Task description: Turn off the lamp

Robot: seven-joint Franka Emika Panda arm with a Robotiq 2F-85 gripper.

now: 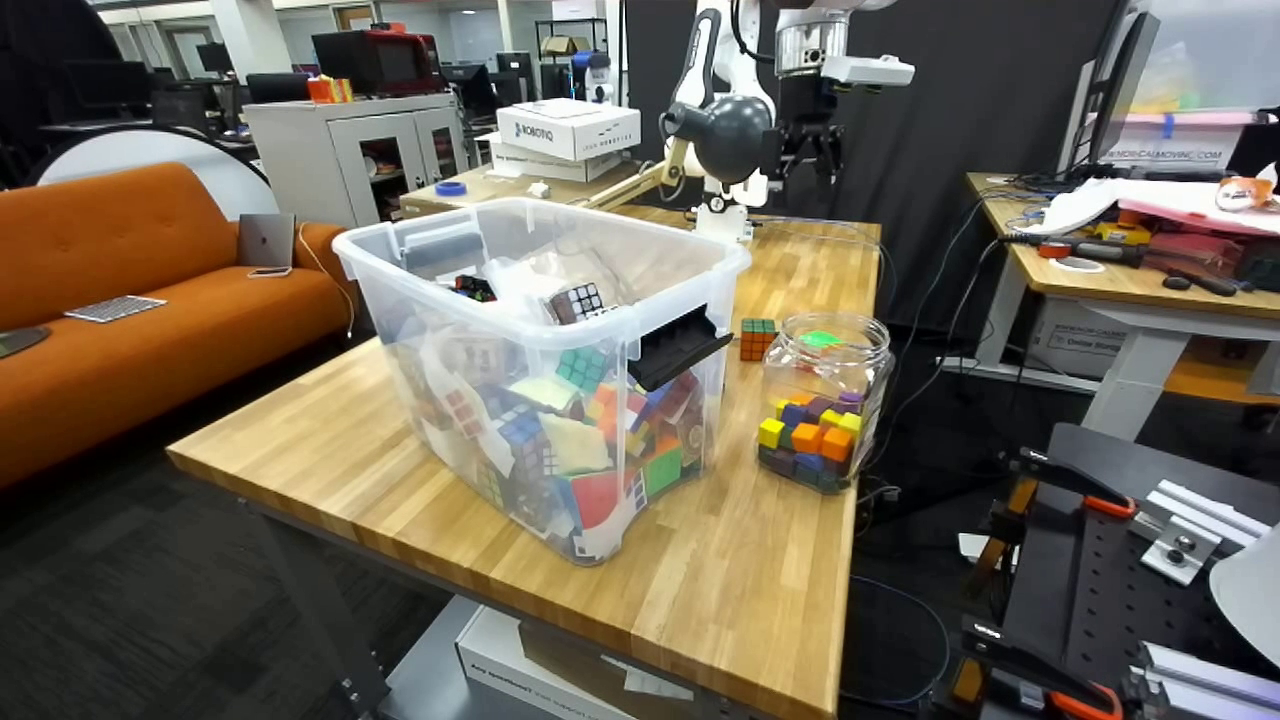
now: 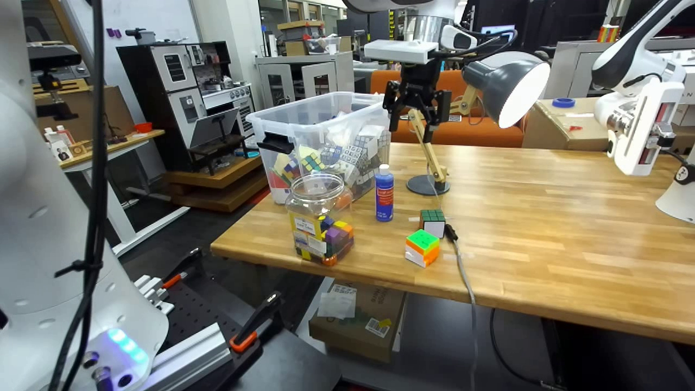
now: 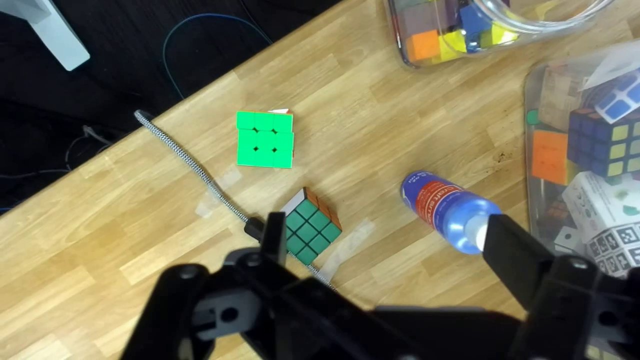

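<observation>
The gripper [image 3: 385, 230] hangs with its jaws spread apart. Just beside them is the lamp [image 2: 493, 89], its grey head at about their height, pale face pointed away; whether its wooden arm touches them cannot be told. On the table [image 2: 543, 228] below the jaws sit a dark-green-topped cube [image 3: 310, 229] and a blue bottle [image 3: 445, 210]. Farther from them stand the clear bin [image 1: 440, 295] and the jar of blocks [image 2: 307, 225]; well beyond, the orange sofa [image 1: 110, 230].

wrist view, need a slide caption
Open black gripper above wooden tabletop: white-capped blue bottle, bright-green-topped cube, dark-green-topped cube, grey braided cord.
</observation>
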